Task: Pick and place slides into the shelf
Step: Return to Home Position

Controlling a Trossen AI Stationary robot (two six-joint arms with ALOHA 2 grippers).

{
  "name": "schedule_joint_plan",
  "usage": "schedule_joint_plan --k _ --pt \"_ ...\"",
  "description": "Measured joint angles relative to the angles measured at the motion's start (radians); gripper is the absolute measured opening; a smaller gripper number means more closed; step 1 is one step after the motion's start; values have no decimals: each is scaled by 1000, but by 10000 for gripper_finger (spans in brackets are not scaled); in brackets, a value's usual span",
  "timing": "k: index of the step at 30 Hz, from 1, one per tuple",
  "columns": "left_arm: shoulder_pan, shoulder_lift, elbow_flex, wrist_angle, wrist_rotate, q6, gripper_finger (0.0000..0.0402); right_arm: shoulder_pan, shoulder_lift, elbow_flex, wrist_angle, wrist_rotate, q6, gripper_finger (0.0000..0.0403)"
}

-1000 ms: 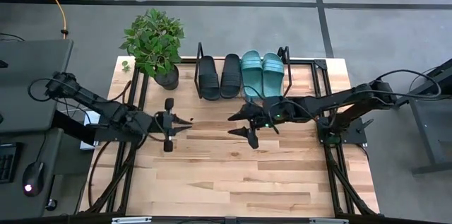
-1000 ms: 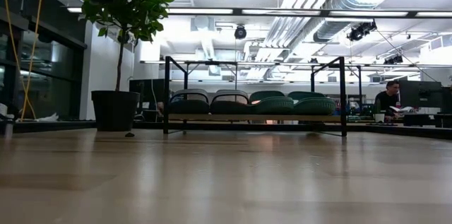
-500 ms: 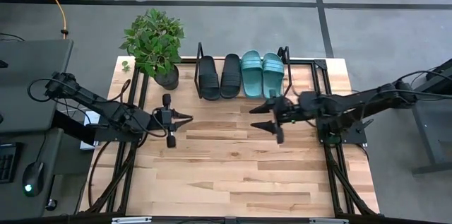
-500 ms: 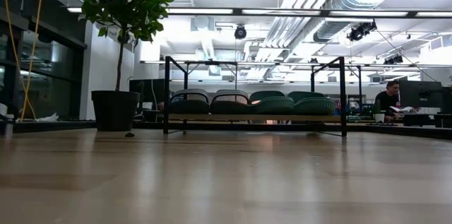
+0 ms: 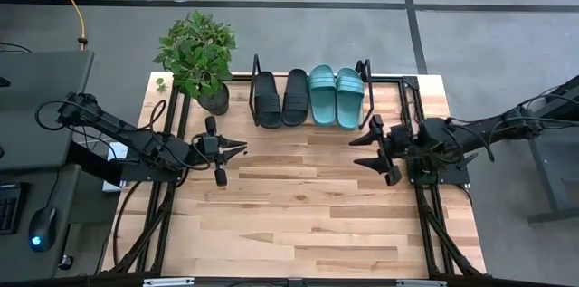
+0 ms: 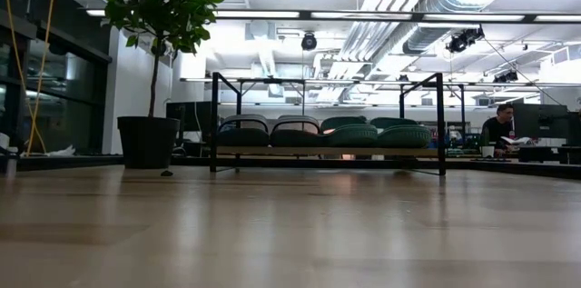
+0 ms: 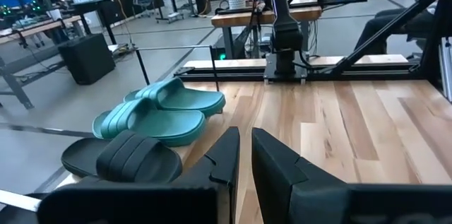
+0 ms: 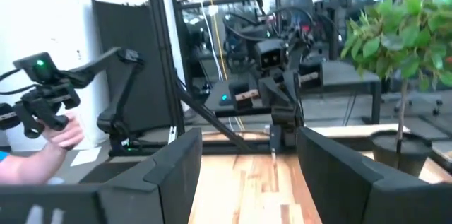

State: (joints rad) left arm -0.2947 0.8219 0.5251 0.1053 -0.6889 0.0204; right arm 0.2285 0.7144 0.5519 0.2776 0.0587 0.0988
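Table: pale butcher-block planks, matte, grain running side to side.

Shelf sits at the table's 12 o'clock edge. It is a light board between thin black wire loops, seen from the low view as a rack on slim legs. All four slides lie on it in a row, touching or nearly so, with wide ribbed straps and a rubbery look. From 9 toward 3 the order is black, black, teal, teal.

Left gripper is at 9 o'clock over bare wood, well apart from the shelf. Its fingers are drawn together with only a thin slit between them, and they hold nothing.

Right gripper is at 3 o'clock near the table's side rail. Its fingers are spread wide and empty.

Around the table:
- A leafy plant in a dark round pot stands at 11 o'clock, just beside the shelf's end loop.
- A person sits far behind.
- A hand grips a dark device, possibly a controller, too blurred to tell.

Nothing stands between either gripper and the shelf.
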Motion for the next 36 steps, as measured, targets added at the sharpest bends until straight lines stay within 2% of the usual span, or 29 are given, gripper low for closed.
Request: schedule_joint_plan --k 4,12,20,30,34,36 --pt "0 0 0 -3 0 17 28 10 -53 -47 37 9 -31 223" --pt "0 0 0 -55 -2 20 28 10 -124 -117 37 127 -25 223" --pt "0 0 0 -50 -67 1 28 10 -170 -126 23 129 -47 223" --pt "0 0 0 -51 -64 -1 28 10 -244 -127 -93 160 -56 223" --pt "0 0 0 -51 -64 -3 28 6 -269 -181 -31 174 -79 223" --pt "0 0 0 -51 -64 -3 28 -3 -301 -232 6 216 -80 223"
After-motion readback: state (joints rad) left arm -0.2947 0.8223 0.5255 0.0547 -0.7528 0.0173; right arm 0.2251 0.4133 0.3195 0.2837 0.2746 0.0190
